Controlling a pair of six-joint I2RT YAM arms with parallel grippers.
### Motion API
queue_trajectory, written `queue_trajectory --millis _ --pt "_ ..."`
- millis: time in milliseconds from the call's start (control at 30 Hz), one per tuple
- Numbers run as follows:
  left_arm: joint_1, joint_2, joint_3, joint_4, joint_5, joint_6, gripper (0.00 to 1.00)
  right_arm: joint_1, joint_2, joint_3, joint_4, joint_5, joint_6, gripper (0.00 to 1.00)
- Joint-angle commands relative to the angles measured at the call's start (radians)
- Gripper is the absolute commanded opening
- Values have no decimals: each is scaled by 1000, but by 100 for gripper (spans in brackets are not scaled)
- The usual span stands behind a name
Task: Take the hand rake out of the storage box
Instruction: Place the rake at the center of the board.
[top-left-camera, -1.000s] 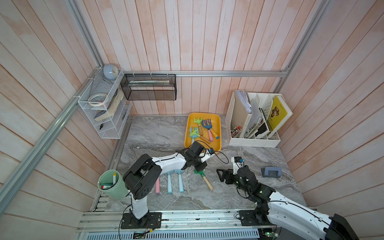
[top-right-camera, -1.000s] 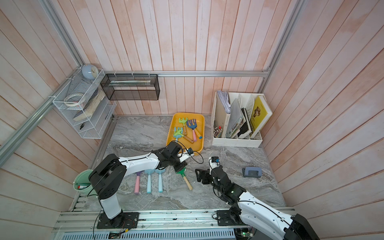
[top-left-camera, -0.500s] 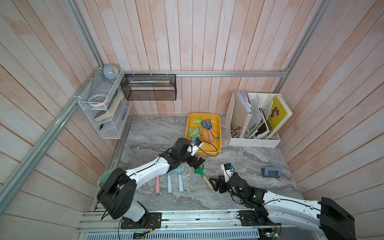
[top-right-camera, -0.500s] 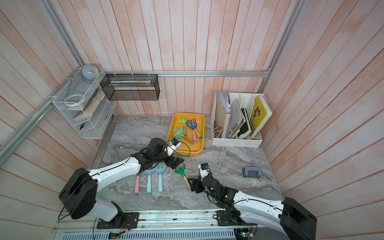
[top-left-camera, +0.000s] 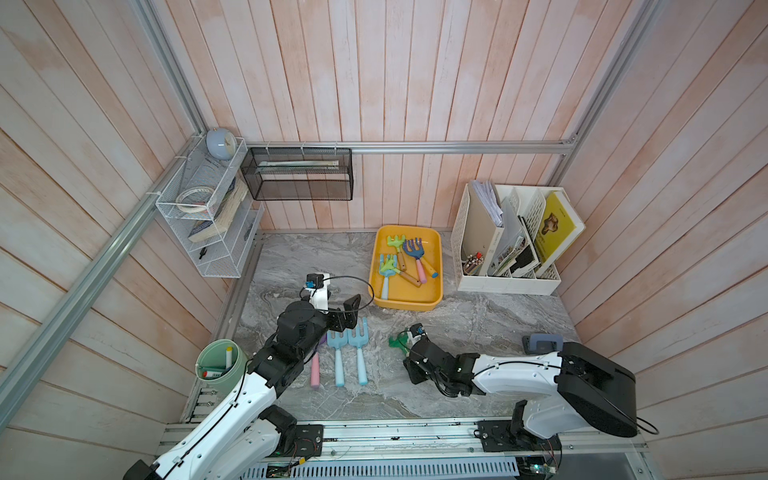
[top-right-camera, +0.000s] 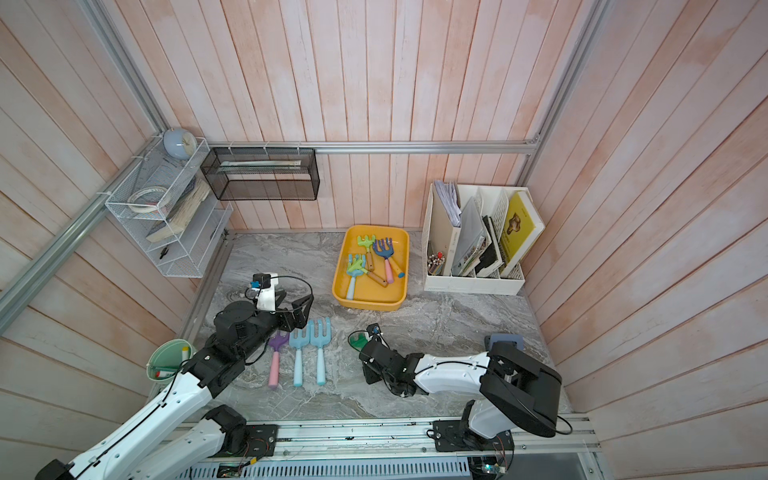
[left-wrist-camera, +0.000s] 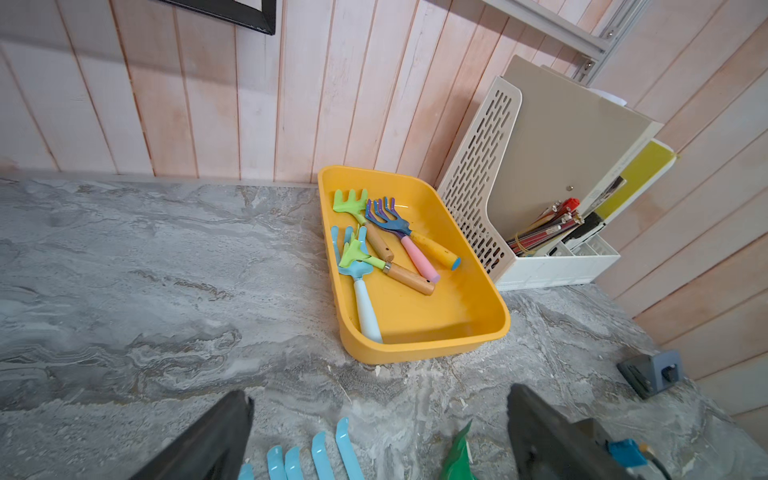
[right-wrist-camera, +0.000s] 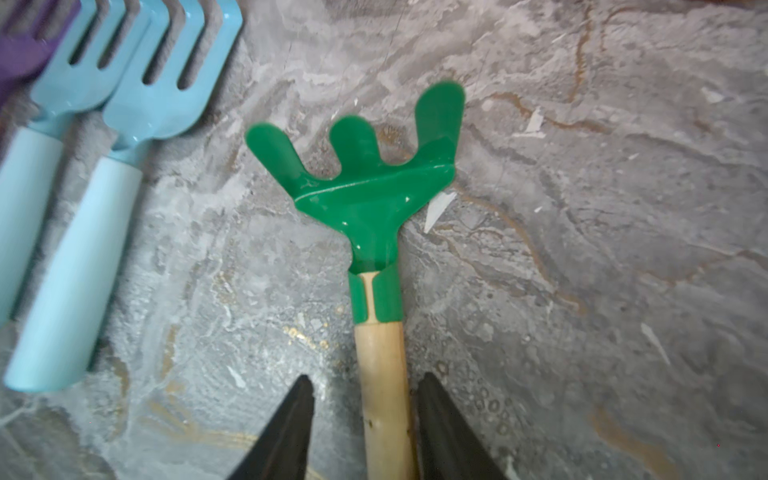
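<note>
The yellow-orange storage box (top-left-camera: 376, 266) (top-right-camera: 340, 266) (left-wrist-camera: 415, 353) stands by the back wall and holds several hand rakes (top-left-camera: 409, 259) (left-wrist-camera: 390, 249). A green hand rake (top-left-camera: 397, 340) (top-right-camera: 356, 340) (right-wrist-camera: 365, 195) with a wooden handle lies on the marble in front of the box. My right gripper (top-left-camera: 409, 347) (top-right-camera: 370, 347) (right-wrist-camera: 365, 378) is low over it. Its jaws straddle the wooden handle: one finger lies against the handle and a gap shows at the other. My left gripper (top-left-camera: 338, 305) (top-right-camera: 294, 301) (left-wrist-camera: 380, 399) hangs wide open and empty above the heads of two blue rakes (top-left-camera: 349, 340).
A purple rake with a pink handle (top-right-camera: 274, 353) lies beside the blue ones. A green cup (top-left-camera: 216, 361) stands at the front left and a grey block (top-left-camera: 540, 343) at the right. A white file organizer (top-left-camera: 507, 282) stands beside the box. A black mesh basket (top-left-camera: 299, 174) and a wire shelf (top-left-camera: 199, 216) hang on the walls.
The left gripper let go of the green rake, opened wide and drew back to the left. The right gripper moved in over the rake's handle and narrowed its jaws around it.
</note>
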Motion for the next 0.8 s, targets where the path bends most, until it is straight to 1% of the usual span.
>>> queue_trajectory --millis 0,100,200,367,500,567,667,767 --pt "2 -54 -43 -22 -34 -17 100 29 34 24 -36 5 58 34" --pt "2 -67 -60 -3 -4 -23 100 60 95 82 -84 44 124 26" --pt "2 -67 -59 -13 -10 -27 100 83 170 171 -146 100 197 16" --pt "2 -85 -65 -31 -44 -32 100 89 274 289 -199 149 247 8" --pt "2 -108 -76 -27 -46 -32 100 84 305 339 -237 194 313 6" --pt "2 -116 -79 -26 -46 -32 100 80 304 344 -231 208 332 7" --pt "2 -117 -77 -35 -64 -37 100 80 306 344 -179 198 318 7" --pt "2 -118 -79 -38 -78 -39 100 78 335 383 -187 197 302 7"
